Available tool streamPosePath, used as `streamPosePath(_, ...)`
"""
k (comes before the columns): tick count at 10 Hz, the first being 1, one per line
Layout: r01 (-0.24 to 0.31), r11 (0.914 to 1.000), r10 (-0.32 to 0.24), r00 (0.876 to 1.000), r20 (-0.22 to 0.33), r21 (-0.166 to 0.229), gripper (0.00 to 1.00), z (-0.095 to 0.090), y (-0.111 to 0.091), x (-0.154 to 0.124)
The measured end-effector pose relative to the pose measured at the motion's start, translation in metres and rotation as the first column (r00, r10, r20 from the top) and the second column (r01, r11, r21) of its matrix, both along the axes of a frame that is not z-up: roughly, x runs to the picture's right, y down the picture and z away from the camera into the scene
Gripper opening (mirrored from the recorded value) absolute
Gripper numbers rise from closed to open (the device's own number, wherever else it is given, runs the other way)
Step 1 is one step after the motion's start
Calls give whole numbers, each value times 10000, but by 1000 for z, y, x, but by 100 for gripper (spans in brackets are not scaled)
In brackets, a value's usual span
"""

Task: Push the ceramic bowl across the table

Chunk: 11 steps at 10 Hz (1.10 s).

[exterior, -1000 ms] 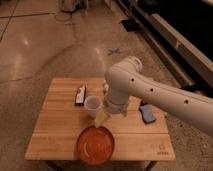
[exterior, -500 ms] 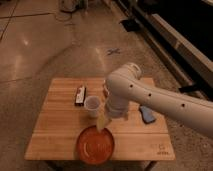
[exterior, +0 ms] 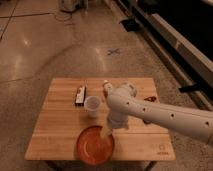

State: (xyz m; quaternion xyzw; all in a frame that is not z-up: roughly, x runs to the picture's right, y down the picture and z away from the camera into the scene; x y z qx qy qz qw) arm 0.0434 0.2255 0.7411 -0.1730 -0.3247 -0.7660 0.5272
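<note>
Ceramic bowl (exterior: 94, 147) sits at the near edge of the bench (exterior: 57, 127), a bit left of the middle. It is round, so no long axis. The opening faces straight up, the inside is glossy orange-red, and nothing shows in it. My hand (exterior: 106, 131) points down at the bowl's far-right rim. I can't tell whether it is above the rim, at it or just inside it. The hand is open; it is grasping nothing I can see. My white arm (exterior: 165, 117) runs off to the right over the bench.

Just beyond the bowl a translucent white cup (exterior: 92, 106) stands upright, mouth up, contents unreadable. It is apart from the bowl. Further back left lies a dark flat bar (exterior: 80, 95), long side running near to far. A small red-and-white item (exterior: 107, 88) sits behind my arm, and a dark item (exterior: 149, 100) is half hidden at the right. There is a blue cross (exterior: 114, 51) on the floor beyond.
</note>
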Motion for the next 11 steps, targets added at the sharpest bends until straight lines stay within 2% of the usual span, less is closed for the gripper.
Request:
streamPosePath(4, 237, 9991, -213, 9975, -671, 356, 80, 46, 21, 23)
streamPosePath(5, 303, 9987, -268, 9962, -832, 409, 80, 53, 23, 27)
streamPosePath(7, 320, 9980, -255, 9929, -1166, 538, 80, 58, 21, 38)
streamPosePath(11, 332, 9966, -195, 9843, -1753, 759, 80, 50, 14, 68)
